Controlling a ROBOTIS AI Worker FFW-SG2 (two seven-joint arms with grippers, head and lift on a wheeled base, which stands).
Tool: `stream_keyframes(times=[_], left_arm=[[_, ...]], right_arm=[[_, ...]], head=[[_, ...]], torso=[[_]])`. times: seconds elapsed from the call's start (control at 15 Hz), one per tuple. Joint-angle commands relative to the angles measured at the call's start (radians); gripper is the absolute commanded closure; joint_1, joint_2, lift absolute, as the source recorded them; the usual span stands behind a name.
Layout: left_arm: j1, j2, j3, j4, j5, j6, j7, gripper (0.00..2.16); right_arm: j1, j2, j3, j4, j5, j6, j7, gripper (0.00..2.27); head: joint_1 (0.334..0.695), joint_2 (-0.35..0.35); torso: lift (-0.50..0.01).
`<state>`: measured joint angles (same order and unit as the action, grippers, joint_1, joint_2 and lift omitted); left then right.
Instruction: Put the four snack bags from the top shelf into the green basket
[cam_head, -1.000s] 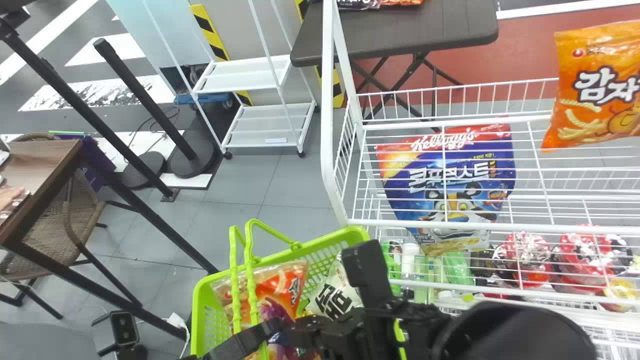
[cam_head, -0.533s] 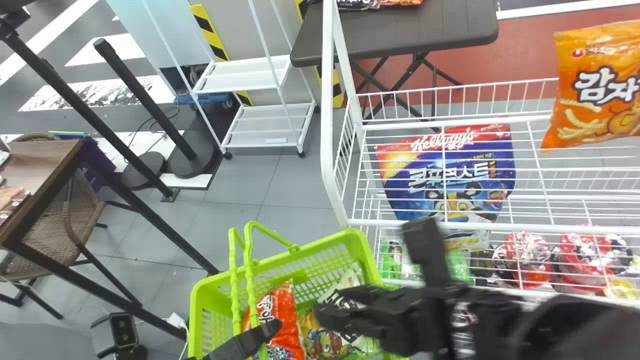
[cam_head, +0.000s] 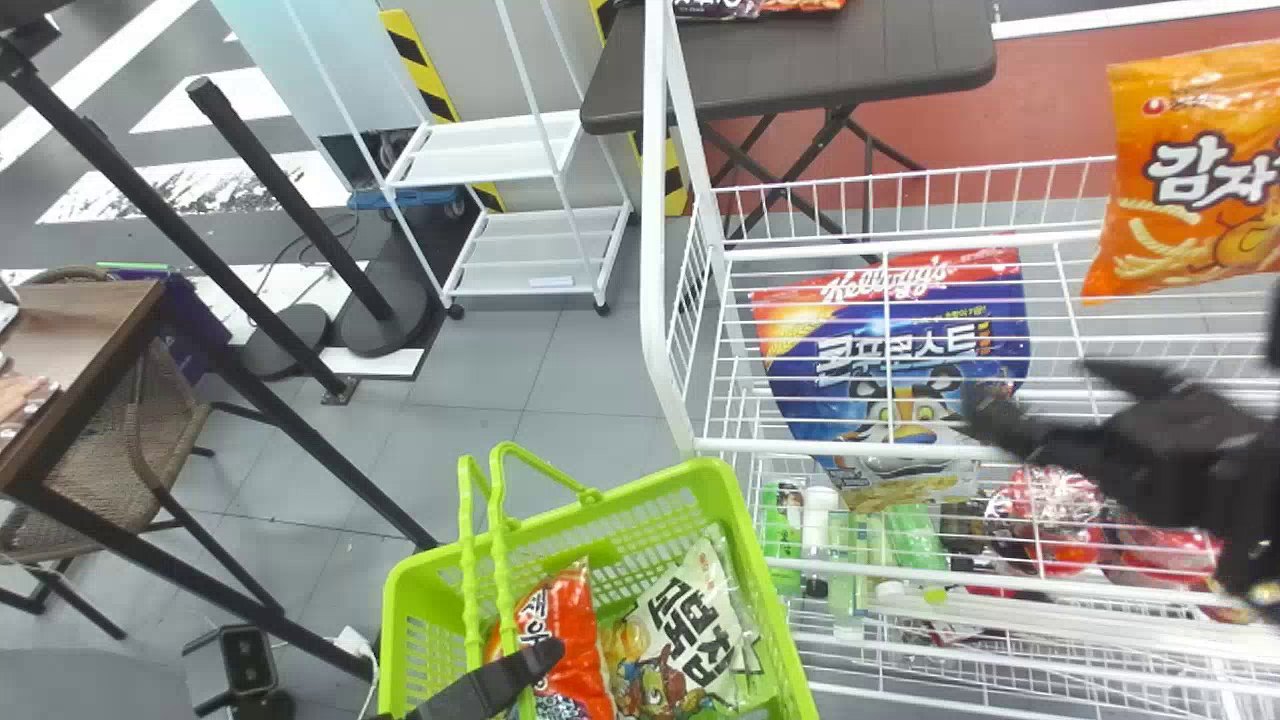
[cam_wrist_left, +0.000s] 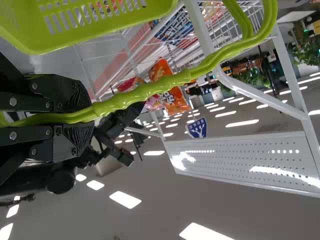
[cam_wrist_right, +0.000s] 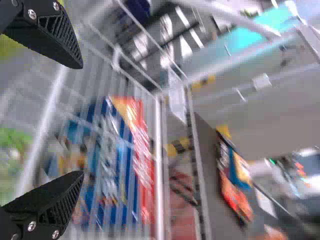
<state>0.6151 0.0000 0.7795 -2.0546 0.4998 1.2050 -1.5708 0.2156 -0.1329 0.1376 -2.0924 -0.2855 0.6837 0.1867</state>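
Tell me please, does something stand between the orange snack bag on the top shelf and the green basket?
Yes, the white front rail runs between the orange snack bag and the green basket. The raised handles stand over the basket's left part; its right part looks open.

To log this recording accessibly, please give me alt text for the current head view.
The robot's right gripper is open and empty over a white wire rack, near a blue cereal bag and an orange snack bag. The left gripper is at a handle of a green basket holding several snack bags.
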Motion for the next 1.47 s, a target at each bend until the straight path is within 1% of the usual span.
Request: stream_keyframes(times=[0.0,0.13,0.4,0.47,0.53,0.6,0.67,0.73,0.8,0.87,0.93,1.0,1.07,1.13,1.27,1.4], left_arm=[[-0.002,-0.003,0.001,0.005,0.0,0.0,-0.01,2.15],[-0.002,-0.003,0.004,0.008,0.0,0.0,-0.01,2.15],[-0.002,-0.003,0.009,0.011,0.0,0.0,-0.01,2.15],[-0.003,-0.003,0.009,0.013,0.0,0.0,-0.01,2.15],[-0.002,-0.003,0.009,0.013,0.0,0.0,-0.01,2.15],[-0.002,-0.003,0.009,0.013,0.0,0.0,-0.01,2.15],[-0.002,-0.003,0.007,0.014,0.0,0.0,-0.01,2.15],[0.0,-0.003,0.006,0.017,0.0,-0.003,-0.01,2.15],[0.002,-0.003,0.007,0.019,0.0,-0.003,-0.01,2.15],[0.002,-0.003,0.007,0.019,0.0,-0.003,-0.01,2.15],[0.002,-0.003,0.009,0.019,0.0,-0.003,-0.01,2.15],[0.002,-0.003,0.009,0.019,0.0,-0.003,-0.01,2.15],[0.002,-0.003,0.009,0.02,0.0,-0.003,-0.01,2.15],[0.002,-0.003,0.009,0.02,0.0,-0.003,-0.01,2.15],[0.002,-0.003,0.009,0.02,0.002,-0.003,-0.01,2.15],[0.002,-0.003,0.011,0.02,0.002,-0.003,-0.01,2.15]], right_arm=[[-0.076,0.007,-0.046,0.12,0.077,-0.111,-0.024,0.04],[-0.151,0.01,-0.076,0.249,0.097,-0.19,-0.026,0.04],[-0.302,0.01,-0.099,0.543,0.104,-0.408,-0.026,0.04],[-0.334,0.01,-0.099,0.6,0.104,-0.451,-0.027,0.04],[-0.372,0.013,-0.09,0.664,0.129,-0.491,-0.03,0.05],[-0.404,0.021,-0.081,0.716,0.158,-0.497,-0.053,0.07],[-0.424,0.029,-0.081,0.747,0.174,-0.494,-0.053,0.12],[-0.433,0.035,-0.081,0.758,0.177,-0.494,-0.053,0.34],[-0.433,0.035,-0.078,0.758,0.18,-0.482,-0.052,0.72],[-0.424,0.033,-0.075,0.753,0.178,-0.473,-0.052,1.26],[-0.409,0.035,-0.072,0.738,0.174,-0.47,-0.053,1.96],[-0.397,0.038,-0.072,0.72,0.175,-0.47,-0.064,2.14],[-0.389,0.038,-0.075,0.716,0.175,-0.47,-0.064,2.15],[-0.378,0.038,-0.076,0.707,0.175,-0.476,-0.066,2.25],[-0.354,0.038,-0.082,0.677,0.174,-0.488,-0.067,2.25],[-0.295,0.036,-0.112,0.591,0.134,-0.488,-0.029,2.25]], head=[[0.695,0.302],[0.695,0.236],[0.695,0.134],[0.695,0.12],[0.695,0.11],[0.695,0.101],[0.695,0.087],[0.695,0.083],[0.695,0.083],[0.695,0.085],[0.695,0.087],[0.695,0.092],[0.695,0.095],[0.695,0.096],[0.695,0.098],[0.695,0.097]], torso=[[0.0],[0.0],[0.0],[0.0],[0.0],[0.0],[0.0],[0.0],[0.0],[0.0],[0.0],[0.0],[0.0],[0.0],[0.0],[0.0]])
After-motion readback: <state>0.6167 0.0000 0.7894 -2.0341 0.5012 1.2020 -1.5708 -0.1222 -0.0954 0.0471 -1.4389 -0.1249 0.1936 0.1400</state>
